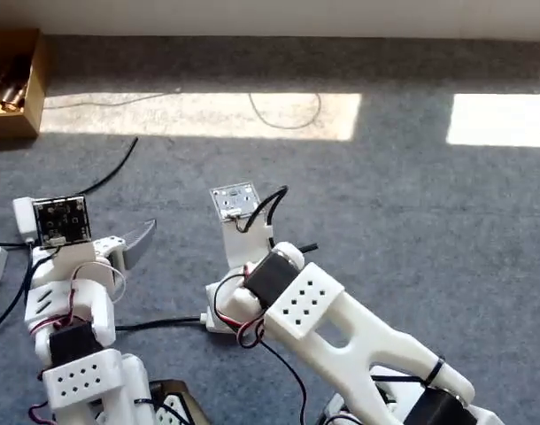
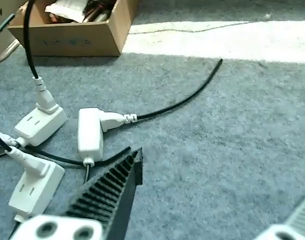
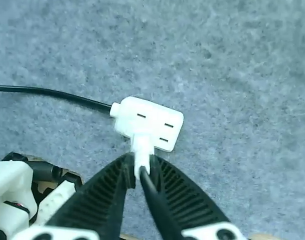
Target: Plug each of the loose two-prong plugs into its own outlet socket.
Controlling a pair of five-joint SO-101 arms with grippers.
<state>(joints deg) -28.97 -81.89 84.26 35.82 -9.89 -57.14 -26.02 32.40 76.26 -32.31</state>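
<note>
In the right wrist view my right gripper [image 3: 141, 164] is shut on a white two-prong plug [image 3: 141, 147]. The plug is held above a white outlet block [image 3: 151, 122] lying on the grey carpet, with a black cord [image 3: 52, 93] leaving it. From above, this block [image 1: 213, 320] shows just under the right arm's wrist. My left gripper [image 2: 217, 190] hangs open over bare carpet with nothing in it. Beside it lie three white outlet blocks [image 2: 90, 132], [image 2: 40, 124], [image 2: 35, 187]. Each has a white plug seated in it [image 2: 115, 119], [image 2: 43, 96], [image 2: 25, 160].
A cardboard box [image 2: 77, 35] of odds and ends stands at the far left, also the box [image 1: 18, 84] in the high view. A loose black cord [image 2: 187, 95] curves across the carpet. A thin cable [image 1: 288, 119] lies in the sunlit patch at the back.
</note>
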